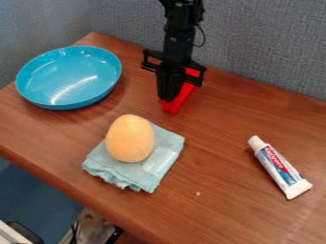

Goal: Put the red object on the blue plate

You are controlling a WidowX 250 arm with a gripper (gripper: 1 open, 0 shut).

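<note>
red object [180,96]: small red block on the surface, near the far edge, roughly mid-width; sits low, still in contact with the surface as far as the view shows.
end effector [173,88]: pointing almost straight down over the red object, jaws drawn in narrow, shut against the block's near side, with nothing between them; 1 red end sticks out below and toward the right edge.
blue plate [69,76]: empty, near the far-left corner of the surface, well apart from the red object.
task progress: grasp not made yet, nothing else done; block not lifted, not on the plate.
left to do: grasp the block, lift, carry across toward the far-left corner, set down inside the plate, release.
risk: jaws are shut empty beside the block, so it would stay behind if the arm lifts now; my judgement only.
orange egg-shaped object [129,137]: rests on the cloth, nearer the front edge, between plate and block but closer to the viewer; not in the direct path.
teal cloth [148,162]: crumpled, under the egg shape.
toothpaste tube [277,165]: lying flat near the right edge, well apart from everything.
</note>
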